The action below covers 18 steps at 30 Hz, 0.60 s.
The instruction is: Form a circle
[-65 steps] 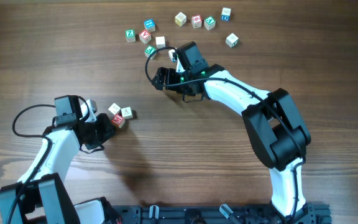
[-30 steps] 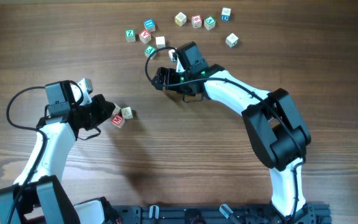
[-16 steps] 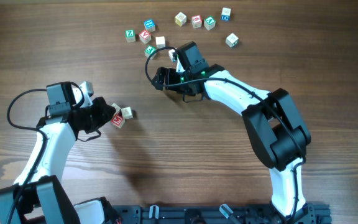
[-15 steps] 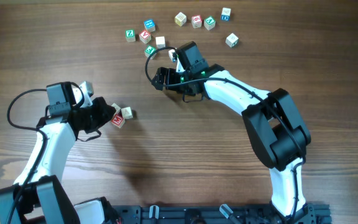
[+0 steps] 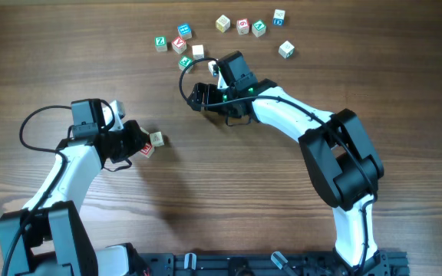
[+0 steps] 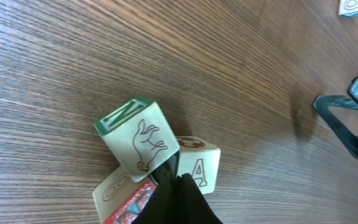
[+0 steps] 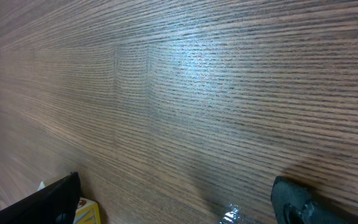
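The circle (image 5: 149,143), a tight cluster of three small pale wooden letter cubes, lies on the left half of the table (image 5: 236,192). In your left wrist view, a green-topped cube (image 6: 138,140) sits tilted against a cube marked A (image 6: 199,167) and a red-faced cube (image 6: 128,198), all three touching. Your left fingers (image 6: 174,194) are pressed together, their tip wedged against the cluster between the red-faced cube and the A cube, gripping none of them. Your right fingers (image 5: 198,96) are spread wide and hold nothing, hanging over bare wood right of the cluster and farther back. Loose cubes (image 5: 183,42) lie scattered along the far side, well apart from the circle.
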{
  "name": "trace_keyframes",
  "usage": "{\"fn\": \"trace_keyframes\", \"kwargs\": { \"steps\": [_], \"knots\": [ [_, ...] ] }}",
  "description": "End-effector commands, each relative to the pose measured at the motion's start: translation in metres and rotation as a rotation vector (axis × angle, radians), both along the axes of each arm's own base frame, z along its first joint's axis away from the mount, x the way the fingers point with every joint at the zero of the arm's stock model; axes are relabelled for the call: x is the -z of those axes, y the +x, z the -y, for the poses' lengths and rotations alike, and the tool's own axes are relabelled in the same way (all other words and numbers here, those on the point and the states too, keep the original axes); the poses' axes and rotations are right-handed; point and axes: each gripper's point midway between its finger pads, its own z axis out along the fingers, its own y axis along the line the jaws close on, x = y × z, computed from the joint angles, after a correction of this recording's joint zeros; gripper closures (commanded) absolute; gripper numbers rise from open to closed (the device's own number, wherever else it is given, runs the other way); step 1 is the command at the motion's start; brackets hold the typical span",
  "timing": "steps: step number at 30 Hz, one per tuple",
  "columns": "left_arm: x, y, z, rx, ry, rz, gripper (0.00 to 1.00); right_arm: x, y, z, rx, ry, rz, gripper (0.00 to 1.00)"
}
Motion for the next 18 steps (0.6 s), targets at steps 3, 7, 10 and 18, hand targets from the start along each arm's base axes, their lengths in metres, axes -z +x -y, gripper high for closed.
{"fn": "trace_keyframes", "kwargs": {
  "steps": [3, 7, 10, 18],
  "knots": [
    [0.0041, 0.0003, -0.0062, -0.038, 0.029, -0.022, 0.96, 0.0605, -0.0127, 0.0377, 0.078, -0.154, -0.098, 0.01],
    [0.0040, 0.0005, -0.0063, -0.038, 0.030, -0.021, 0.96, 0.0605, -0.0127, 0.0377, 0.078, -0.154, -0.097, 0.01],
    [0.0039, 0.0009, -0.0063, -0.038, 0.030, -0.019, 0.96, 0.0605, -0.0127, 0.0377, 0.078, -0.154, -0.097, 0.01],
    [0.0036, 0.0015, -0.0062, -0.037, 0.030, -0.016, 0.96, 0.0605, -0.0127, 0.0377, 0.078, -0.154, -0.097, 0.01]
  ]
}}
